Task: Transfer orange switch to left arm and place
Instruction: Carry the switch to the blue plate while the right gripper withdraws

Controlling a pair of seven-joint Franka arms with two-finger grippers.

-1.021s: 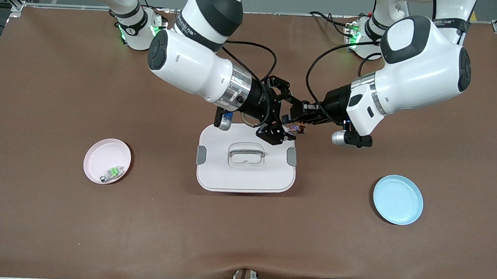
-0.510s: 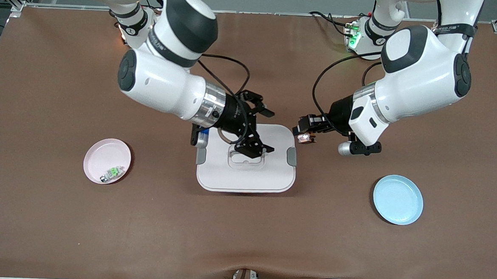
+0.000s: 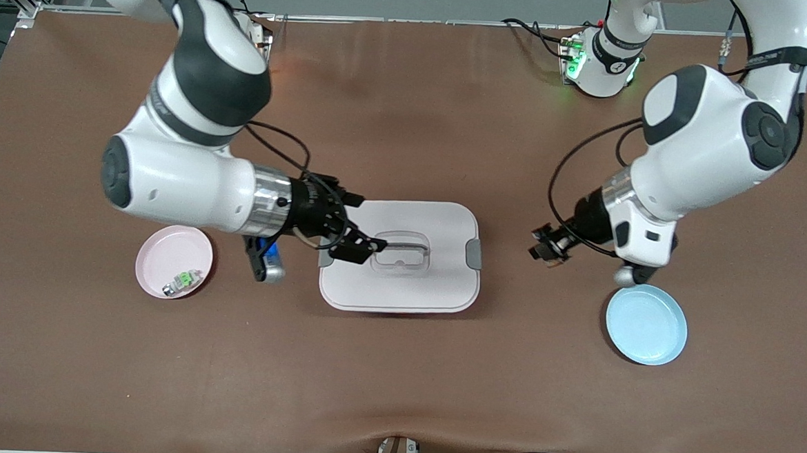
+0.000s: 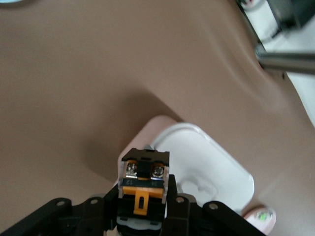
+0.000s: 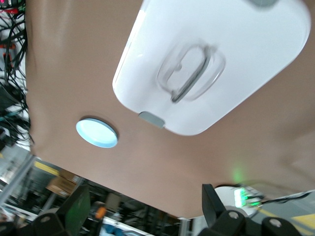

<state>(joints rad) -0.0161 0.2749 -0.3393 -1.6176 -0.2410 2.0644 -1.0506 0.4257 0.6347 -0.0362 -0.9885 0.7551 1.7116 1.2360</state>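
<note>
The orange switch (image 4: 143, 173), a small black part with an orange tab and two screws, sits clamped between the fingers of my left gripper (image 4: 143, 199), which is shut on it. In the front view the left gripper (image 3: 547, 249) hangs over bare table between the box (image 3: 400, 281) and the blue plate (image 3: 645, 324). My right gripper (image 3: 356, 241) is open and holds nothing. It hovers over the edge of the white lidded box at the right arm's end. In the right wrist view its fingers (image 5: 214, 201) spread wide with the box (image 5: 231, 64) below.
A pink plate (image 3: 167, 252) toward the right arm's end holds a green and clear small part (image 3: 183, 282). The blue plate (image 5: 97, 132) lies toward the left arm's end. Cables run along the table's edge nearest the front camera.
The two grippers, together above the box a second ago, have parted. The left arm carried the switch off toward the blue plate. The right arm swung, open, toward the pink plate.
</note>
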